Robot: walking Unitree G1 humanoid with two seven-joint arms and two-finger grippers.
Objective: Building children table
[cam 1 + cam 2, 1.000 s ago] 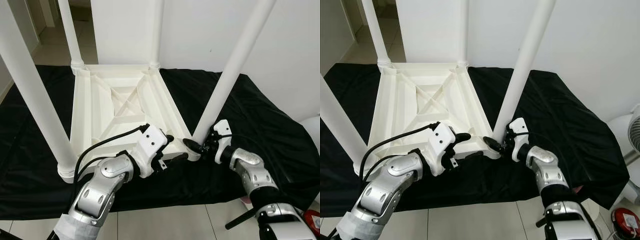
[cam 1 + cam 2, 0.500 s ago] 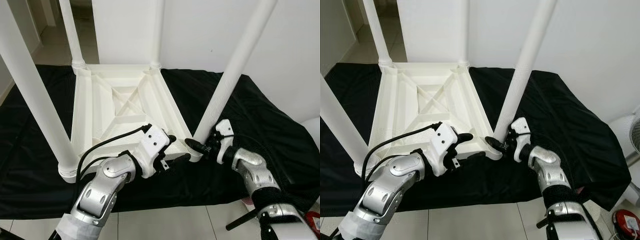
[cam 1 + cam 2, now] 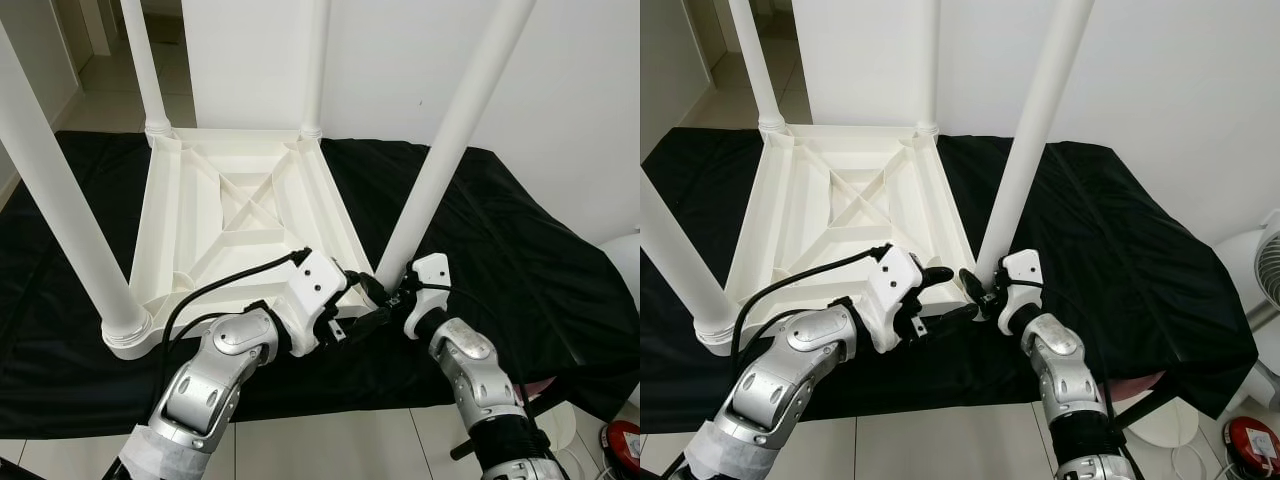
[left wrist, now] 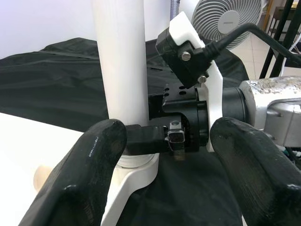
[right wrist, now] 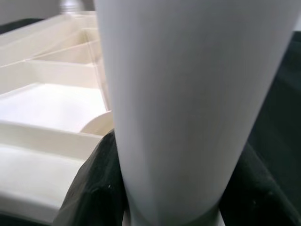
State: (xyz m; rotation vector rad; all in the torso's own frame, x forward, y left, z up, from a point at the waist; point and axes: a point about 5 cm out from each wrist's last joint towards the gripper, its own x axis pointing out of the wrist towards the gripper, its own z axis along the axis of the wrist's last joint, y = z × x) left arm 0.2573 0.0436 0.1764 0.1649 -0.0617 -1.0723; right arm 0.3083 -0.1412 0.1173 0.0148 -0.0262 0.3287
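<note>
A white children's table (image 3: pixel 230 215) lies upside down on a black cloth (image 3: pixel 520 250), its legs pointing up. My right gripper (image 3: pixel 380 293) is shut on the base of the near right leg (image 3: pixel 450 140). In the right wrist view that leg (image 5: pixel 188 94) stands between its black fingers (image 5: pixel 91 188). My left gripper (image 3: pixel 362 300) is open at the same corner. Its fingers (image 4: pixel 94 174) straddle the right gripper (image 4: pixel 181 120) and the leg's foot without holding anything.
The near left leg (image 3: pixel 60 200) rises by my left arm, and two far legs (image 3: pixel 145 60) stand at the back corners. The cloth's front edge lies under my forearms, with tiled floor (image 3: pixel 330 450) below. A white fan (image 3: pixel 1255 270) stands at the right.
My right forearm has swung left and closer to the leg's base. The left gripper has closed in on the same corner and now straddles the right gripper. The table's near end has shifted a little to the left.
</note>
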